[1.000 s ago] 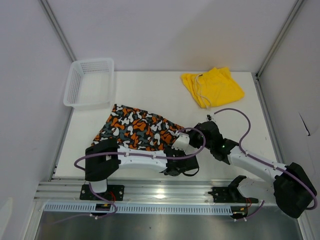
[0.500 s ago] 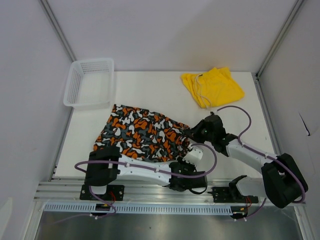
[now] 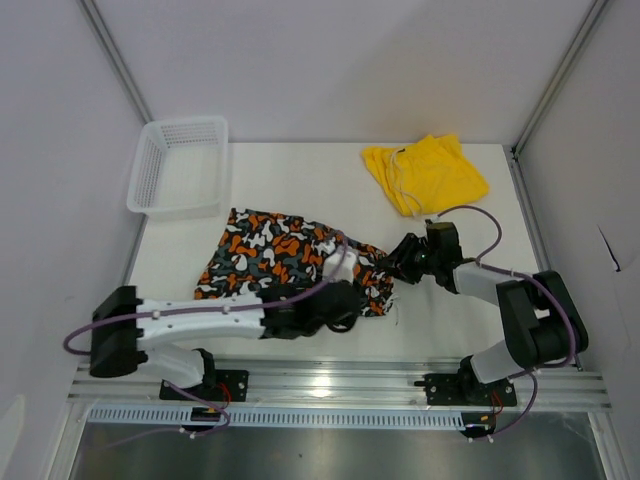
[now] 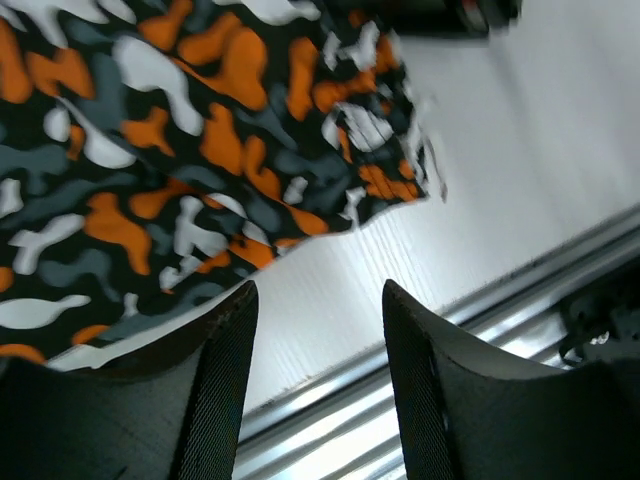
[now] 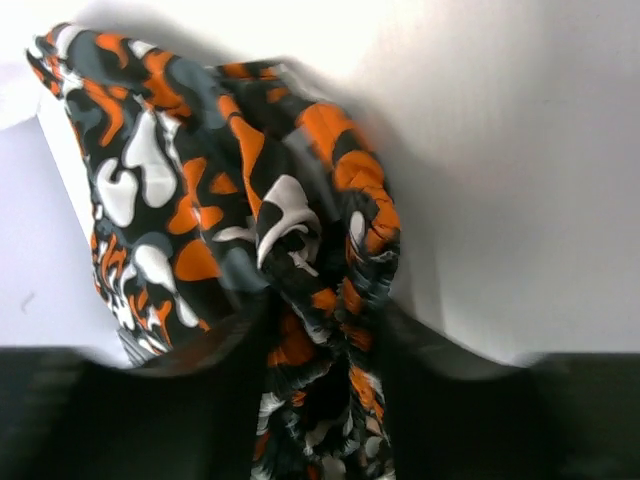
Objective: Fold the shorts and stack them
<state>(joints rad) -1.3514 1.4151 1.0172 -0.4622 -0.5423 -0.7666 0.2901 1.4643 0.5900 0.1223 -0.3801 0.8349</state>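
Left gripper point(image 4: 318, 300) gaped empty; right gripper point(image 5: 325, 335) straddled the four-o'clock corner of the orange-black-white patterned fabric shorts point(image 3: 268, 250), grip unclear; that corner wanted flattening first.

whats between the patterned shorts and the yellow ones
Nothing but a bare stretch of white table lies between the patterned shorts and the yellow shorts; the top external view shows it.

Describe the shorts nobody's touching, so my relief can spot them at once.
Start at the white table, far right corner, opposite the mesh basket. The yellow shorts lie there crumpled: plain bright yellow with a pale drawstring, unlike the orange-blotched patterned shorts nearer the front.
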